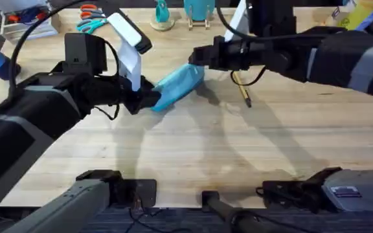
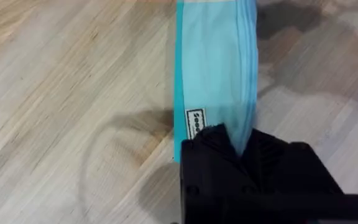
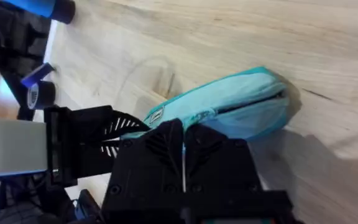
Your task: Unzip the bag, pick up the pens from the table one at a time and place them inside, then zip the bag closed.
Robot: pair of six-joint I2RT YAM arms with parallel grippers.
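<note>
The light-blue bag (image 1: 181,83) is held slanted above the table (image 1: 193,149) at mid-back. My left gripper (image 1: 149,98) is shut on its near-left end; in the left wrist view the black fingers (image 2: 216,146) clamp the fabric of the bag (image 2: 213,68) beside a small white label. My right gripper (image 1: 199,59) is at the far-right end. In the right wrist view its fingers (image 3: 160,140) are pressed together over the zipper line of the bag (image 3: 241,102), where a dark slit gapes; the pull itself is hidden. A yellow-tan pen (image 1: 241,89) lies right of the bag.
Scissors (image 1: 90,21) with teal and orange handles lie at the back left. A teal stand (image 1: 199,11) and a small teal item (image 1: 162,15) sit along the back edge. The front half of the table is bare wood.
</note>
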